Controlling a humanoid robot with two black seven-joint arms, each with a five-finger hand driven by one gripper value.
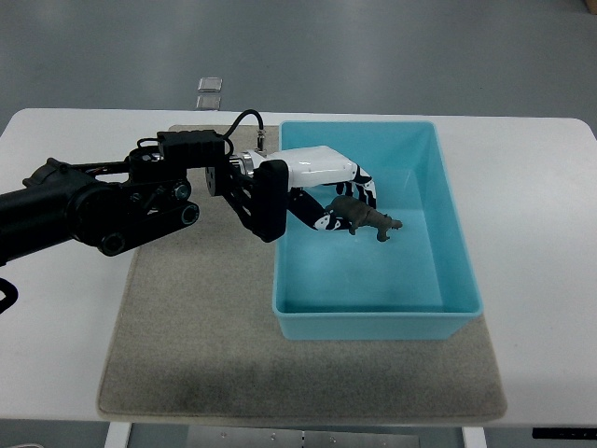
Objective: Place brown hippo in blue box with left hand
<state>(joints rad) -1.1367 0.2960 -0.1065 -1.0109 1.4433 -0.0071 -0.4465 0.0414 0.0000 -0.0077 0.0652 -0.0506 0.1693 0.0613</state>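
Top view: left hand (328,191), arm reaching in from the tabletop's left edge, fingers curled around brown hippo (366,217). Hippo held inside blue box (448,201), within the upper half, long axis roughly left-right, its free end toward the box's right wall. Box sits on grey mat (187,327), toward the mat's right edge.

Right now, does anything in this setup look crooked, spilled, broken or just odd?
Nothing stands out. The blue box sits upright on the grey mat, roughly square with it, and looks intact. The left hand holds the brown hippo over the box's inside. Nothing is spilled on the white table.
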